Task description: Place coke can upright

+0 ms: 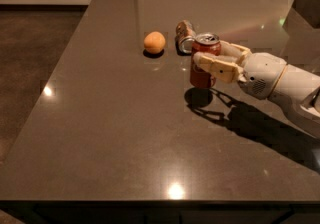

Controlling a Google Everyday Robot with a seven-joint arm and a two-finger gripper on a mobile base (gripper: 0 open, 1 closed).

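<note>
The red coke can (201, 77) is upright, a little above the dark table (115, 133); its shadow lies just below it. My gripper (210, 58) reaches in from the right, its cream fingers (216, 66) opening around the can's upper half. The white arm runs off to the right edge.
A silver-grey can (185, 36) lies on its side just behind the coke can. A round orange fruit (154, 42) sits to its left. A dark object (306, 3) stands at the far right corner. The table's left edge drops to the floor.
</note>
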